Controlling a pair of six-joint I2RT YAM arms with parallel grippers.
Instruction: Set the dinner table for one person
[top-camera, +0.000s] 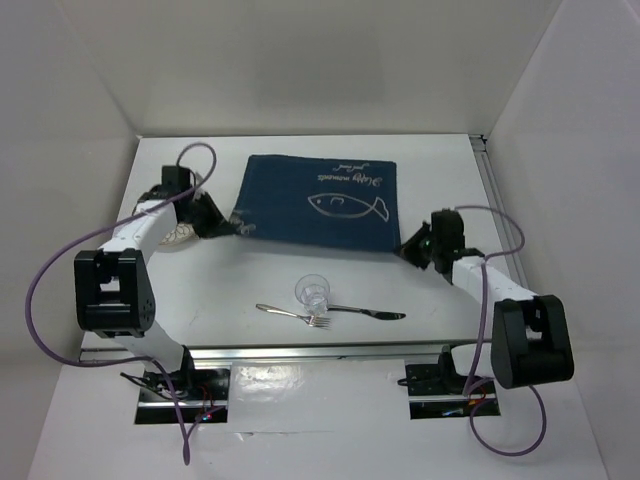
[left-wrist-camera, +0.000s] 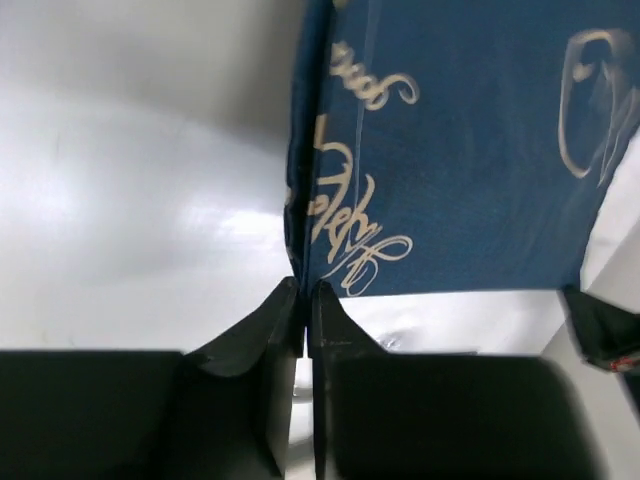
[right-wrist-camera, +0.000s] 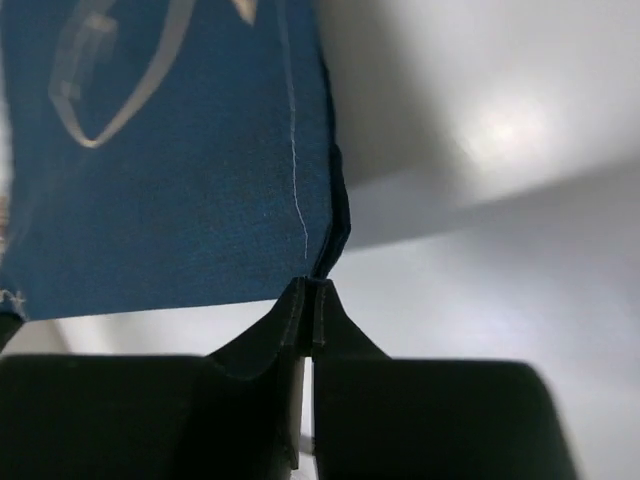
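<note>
A dark blue fish-print placemat (top-camera: 315, 203) is held up by its near corners over the white dinner table (top-camera: 250, 275). My left gripper (top-camera: 238, 228) is shut on the mat's near left corner; in the left wrist view the cloth (left-wrist-camera: 450, 150) runs up from my closed left gripper (left-wrist-camera: 305, 292). My right gripper (top-camera: 406, 249) is shut on the near right corner; in the right wrist view the cloth (right-wrist-camera: 170, 170) sits pinched in my right gripper (right-wrist-camera: 307, 288). A clear glass (top-camera: 312, 292), a fork (top-camera: 292, 315) and a knife (top-camera: 367, 312) lie in front of the mat.
A pale plate (top-camera: 180, 235) is partly hidden under my left arm at the table's left. White walls close in the table at back and sides. A metal rail (top-camera: 300, 355) runs along the near edge.
</note>
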